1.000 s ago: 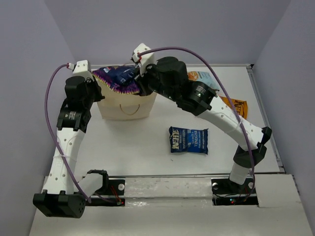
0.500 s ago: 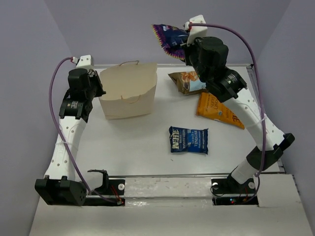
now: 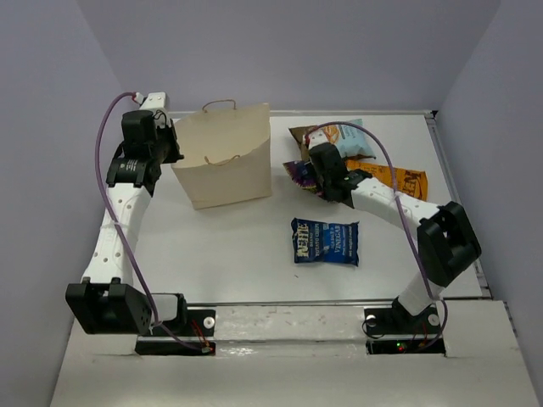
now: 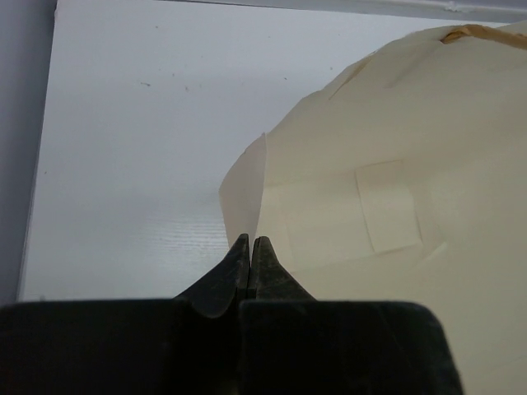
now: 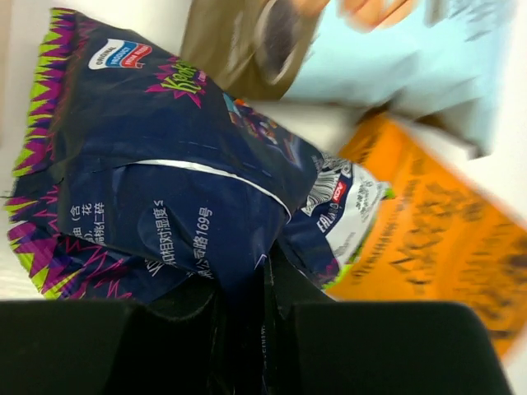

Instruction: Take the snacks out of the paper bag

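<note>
The tan paper bag (image 3: pixel 225 157) stands at the back left. My left gripper (image 3: pixel 170 146) is shut on its left rim, and in the left wrist view the paper edge (image 4: pixel 247 189) runs into the closed gripper (image 4: pixel 250 241). My right gripper (image 3: pixel 312 174) is shut on the dark purple-blue chip bag (image 3: pixel 297 172), low over the table to the right of the paper bag. The right wrist view shows this chip bag (image 5: pixel 165 164) pinched in the gripper (image 5: pixel 263 276). The light blue and brown bag (image 3: pixel 339 138), the orange bag (image 3: pixel 399 178) and the blue bag with white lettering (image 3: pixel 325 241) lie on the table.
In the right wrist view the light blue bag (image 5: pixel 395 58) and the orange bag (image 5: pixel 436 230) lie close behind the held one. The table's back edge and a lilac wall are just behind the paper bag. The right wall runs along the table's right edge.
My right gripper lifted the dark purple-blue bag out of the paper bag, swung it high to the right, then lowered it beside the light blue and orange bags. The left gripper stays on the rim.
</note>
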Robot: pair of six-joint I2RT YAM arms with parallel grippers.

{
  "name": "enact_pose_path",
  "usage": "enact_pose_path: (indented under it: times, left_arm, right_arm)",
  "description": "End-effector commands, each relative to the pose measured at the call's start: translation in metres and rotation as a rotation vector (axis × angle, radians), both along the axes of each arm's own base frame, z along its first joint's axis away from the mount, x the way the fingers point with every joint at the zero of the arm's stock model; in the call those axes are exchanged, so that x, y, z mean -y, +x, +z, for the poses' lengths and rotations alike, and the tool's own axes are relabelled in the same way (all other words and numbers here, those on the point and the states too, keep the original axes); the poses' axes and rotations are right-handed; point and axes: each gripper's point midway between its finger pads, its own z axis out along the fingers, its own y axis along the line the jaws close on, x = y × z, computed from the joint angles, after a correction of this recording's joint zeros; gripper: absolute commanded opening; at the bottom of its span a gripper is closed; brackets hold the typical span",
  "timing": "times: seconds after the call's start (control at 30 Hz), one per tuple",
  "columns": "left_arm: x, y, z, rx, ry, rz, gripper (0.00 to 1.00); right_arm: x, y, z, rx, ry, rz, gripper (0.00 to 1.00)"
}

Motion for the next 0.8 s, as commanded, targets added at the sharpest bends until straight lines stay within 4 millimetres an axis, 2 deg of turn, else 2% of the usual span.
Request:
enact_pose_path:
  times: [0.0,0.03,0.07,0.17,0.2,0.27,0.3,0.33,0.37,0.4,0.43,0.63,0.7,0.77]
  left_arm:
    - [-0.001,0.004,0.02,0.049,0.013,-0.037,0.0]
    - [-0.001,0.005,0.019,0.049,0.014,-0.034,0.0]
    - [-0.002,0.005,0.018,0.05,0.028,-0.039,0.0]
    - [-0.004,0.01,0.021,0.063,0.058,-0.05,0.0]
    - [-0.005,0.013,0.02,0.06,0.063,-0.051,0.0]
    - [-0.005,0.016,0.023,0.067,0.07,-0.056,0.0]
    - [-0.005,0.018,0.022,0.063,0.076,-0.059,0.0]
    - [-0.005,0.019,0.022,0.062,0.078,-0.06,0.0]
    - [-0.006,0.02,0.023,0.062,0.08,-0.059,0.0]
    - [-0.006,0.021,0.023,0.06,0.083,-0.06,0.0]
    - [-0.006,0.022,0.025,0.063,0.082,-0.058,0.03]
    - [-0.004,0.028,0.034,0.083,0.059,-0.053,0.32]
    - [-0.005,0.03,0.04,0.09,0.054,-0.046,0.42]
    - [-0.006,0.031,0.049,0.107,0.052,-0.038,0.48]
  right_arm:
    - [-0.046,0.028,0.047,0.201,0.331,0.013,0.01]
    - [-0.048,0.024,0.03,0.168,0.337,0.017,0.01]
    - [-0.06,0.018,0.019,0.131,0.368,0.041,0.01]
    - [-0.078,0.004,-0.006,0.07,0.374,0.08,0.04]
    - [-0.091,-0.002,-0.018,0.037,0.374,0.114,0.13]
    - [-0.099,-0.007,-0.031,0.004,0.371,0.133,0.27]
    - [-0.103,-0.01,-0.037,-0.023,0.383,0.148,0.43]
    - [-0.104,-0.012,-0.041,-0.036,0.387,0.145,0.53]
    - [-0.103,-0.013,-0.039,-0.038,0.392,0.142,0.6]
    - [-0.1,-0.015,-0.039,-0.038,0.392,0.134,0.72]
    - [-0.097,-0.016,-0.03,-0.019,0.391,0.135,0.8]
    - [-0.088,-0.019,0.011,0.032,0.356,0.155,1.0]
    - [-0.087,-0.02,0.032,0.053,0.358,0.174,1.0]
    - [-0.085,-0.023,0.044,0.062,0.35,0.184,1.0]
